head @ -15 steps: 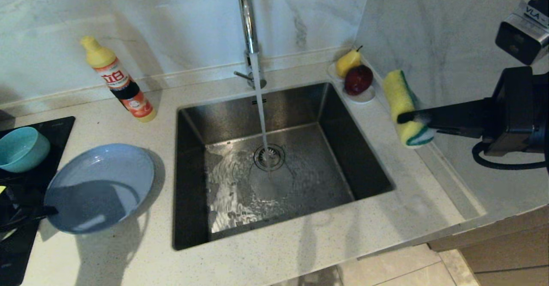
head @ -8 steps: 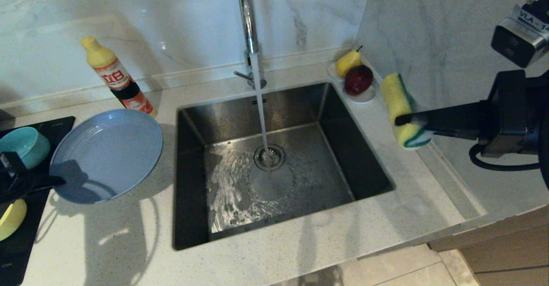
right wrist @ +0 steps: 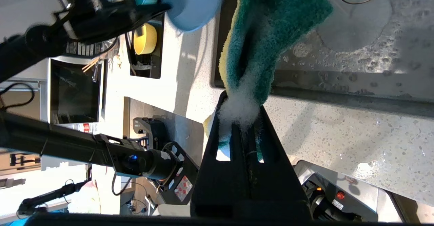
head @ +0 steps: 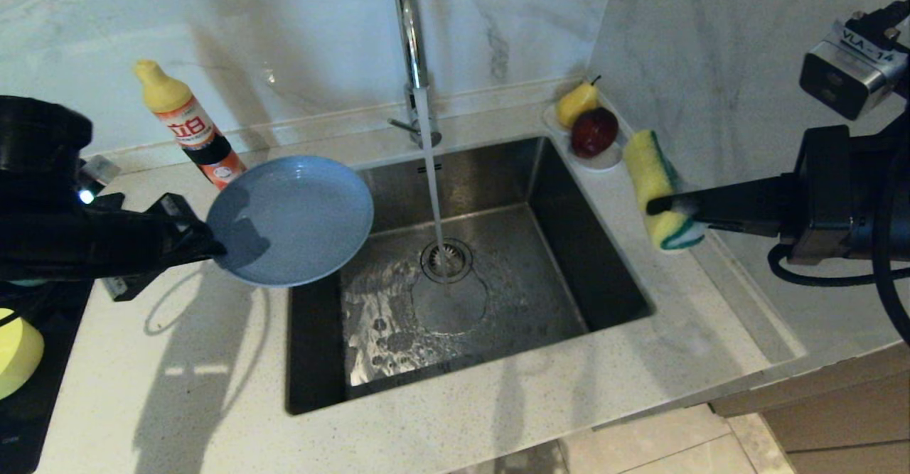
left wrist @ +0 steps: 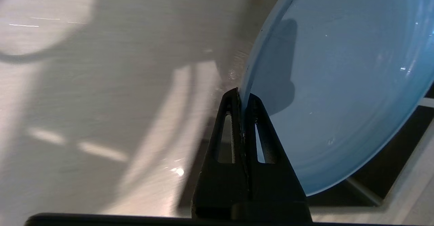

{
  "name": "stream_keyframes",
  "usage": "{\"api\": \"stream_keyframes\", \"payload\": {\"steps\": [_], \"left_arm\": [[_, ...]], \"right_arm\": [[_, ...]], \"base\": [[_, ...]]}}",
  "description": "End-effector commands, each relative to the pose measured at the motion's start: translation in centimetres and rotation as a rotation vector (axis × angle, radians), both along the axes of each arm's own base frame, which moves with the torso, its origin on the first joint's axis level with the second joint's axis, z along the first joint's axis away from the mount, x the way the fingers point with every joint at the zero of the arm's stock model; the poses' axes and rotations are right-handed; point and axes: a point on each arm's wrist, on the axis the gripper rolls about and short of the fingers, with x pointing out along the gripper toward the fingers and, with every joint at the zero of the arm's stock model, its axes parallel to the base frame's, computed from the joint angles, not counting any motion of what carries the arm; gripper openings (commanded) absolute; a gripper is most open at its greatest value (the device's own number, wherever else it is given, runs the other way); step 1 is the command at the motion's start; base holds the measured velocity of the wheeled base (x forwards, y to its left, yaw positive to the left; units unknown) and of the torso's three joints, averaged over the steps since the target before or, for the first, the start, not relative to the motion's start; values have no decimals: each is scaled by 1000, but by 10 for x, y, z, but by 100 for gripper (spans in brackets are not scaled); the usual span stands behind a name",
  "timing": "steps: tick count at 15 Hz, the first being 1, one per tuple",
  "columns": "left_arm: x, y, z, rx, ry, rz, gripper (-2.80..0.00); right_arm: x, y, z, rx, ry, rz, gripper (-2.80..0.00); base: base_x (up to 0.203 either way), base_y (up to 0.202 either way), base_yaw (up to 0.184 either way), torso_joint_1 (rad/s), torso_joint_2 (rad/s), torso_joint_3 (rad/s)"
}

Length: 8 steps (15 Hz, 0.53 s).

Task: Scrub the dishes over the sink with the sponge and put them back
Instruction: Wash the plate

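head view: left fingers (head: 206,243) pinch rim of shallow grey-blue plate (head: 291,219); right fingers (head: 657,204) squeeze foamy sponge (head: 655,188).

A pale speckled stone countertop (head: 213,403) carries everything. Sunk into it is a square brushed-steel sink (head: 554,197). A yellow-capped detergent bottle (head: 192,129) leans at the back left. A black glass hob (head: 32,396) sits at the left edge. A small white saucer (head: 604,161) rests in the back right corner by the wall.
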Motion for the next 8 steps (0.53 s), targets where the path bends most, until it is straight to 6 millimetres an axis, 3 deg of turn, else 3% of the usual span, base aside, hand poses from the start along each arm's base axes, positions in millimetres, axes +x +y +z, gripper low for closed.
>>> {"api": "stream_keyframes", "payload": {"steps": [1,8], "left_arm": [[26,-40,-7,6,28,-61,-280],[56,-120,-30,36,74,-138,-280]], "right_arm": [[1,0,0,1,5,2,-280],[1,1,-1,-1,7,1,-280]], "base": [[0,0,0,0,0,0],[0,0,0,0,0,0]]}}
